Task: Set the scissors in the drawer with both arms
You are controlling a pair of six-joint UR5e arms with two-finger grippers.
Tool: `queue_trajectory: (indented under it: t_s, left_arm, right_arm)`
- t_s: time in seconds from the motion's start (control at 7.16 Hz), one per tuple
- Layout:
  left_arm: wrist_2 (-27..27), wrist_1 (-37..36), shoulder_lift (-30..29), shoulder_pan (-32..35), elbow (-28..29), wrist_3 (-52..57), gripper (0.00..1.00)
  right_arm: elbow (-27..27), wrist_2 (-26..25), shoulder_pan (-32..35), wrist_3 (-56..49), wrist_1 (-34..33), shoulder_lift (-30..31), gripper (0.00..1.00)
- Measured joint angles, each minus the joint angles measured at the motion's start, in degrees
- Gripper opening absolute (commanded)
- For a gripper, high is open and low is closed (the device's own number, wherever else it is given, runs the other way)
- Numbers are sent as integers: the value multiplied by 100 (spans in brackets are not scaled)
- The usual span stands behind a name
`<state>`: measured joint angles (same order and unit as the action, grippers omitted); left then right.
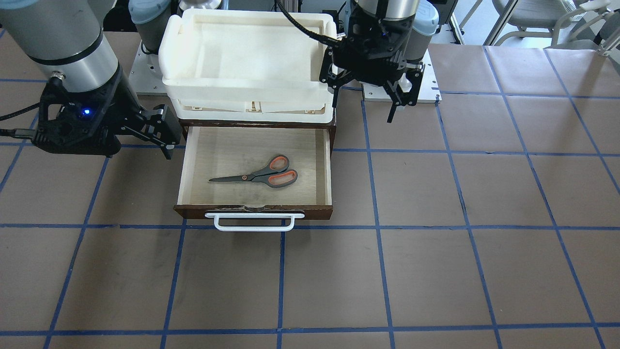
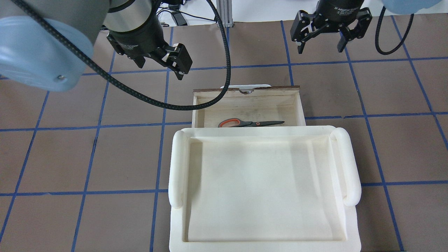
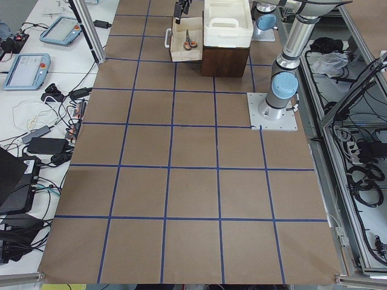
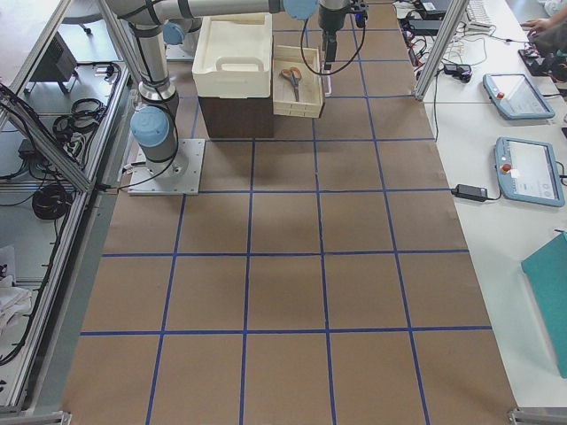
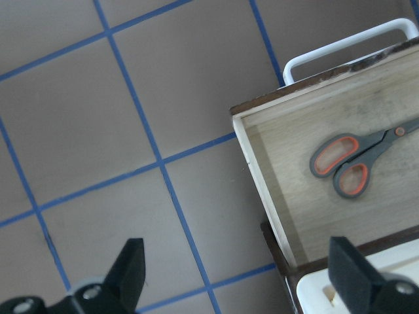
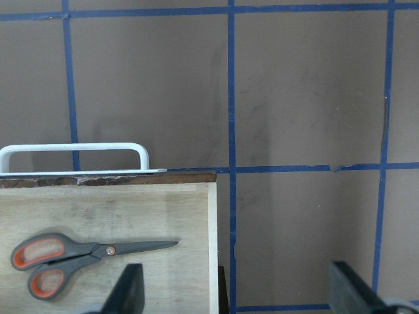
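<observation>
- Overhead exterior, left of the drawer (image 2: pixel 297 105): left claw (image 2: pixel 161 71) spread wide, empty, off its front corner.
- Inside the drawer: scissors (image 2: pixel 252 123) lying flat, crosswise, loops pointing leftward.
- Right of the drawer: right claw (image 2: pixel 320 49) spread, empty; neither claw clearly nearer for the closing push.

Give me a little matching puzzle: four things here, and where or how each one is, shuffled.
Things:
1 scissors
2 drawer
3 foam tray
4 left pincer

Places and states:
A pulled out
B on top of the chest
C open, holding nothing
D lying flat in the drawer

Pairs: 1-D, 2-A, 3-B, 4-C
</observation>
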<state>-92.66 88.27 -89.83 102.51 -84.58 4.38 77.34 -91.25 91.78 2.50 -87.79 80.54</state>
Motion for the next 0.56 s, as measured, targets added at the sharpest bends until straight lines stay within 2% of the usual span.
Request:
queue_trajectory:
  t_s: [0.28, 0.56]
  left_arm:
    - [-170, 575, 313, -242, -20, -527, 100]
    - [-149, 604, 442, -628, -8, -609, 100]
  right_arm:
    - [3, -272, 15, 86, -6, 7, 100]
    - [13, -301, 46, 238, 29, 12, 100]
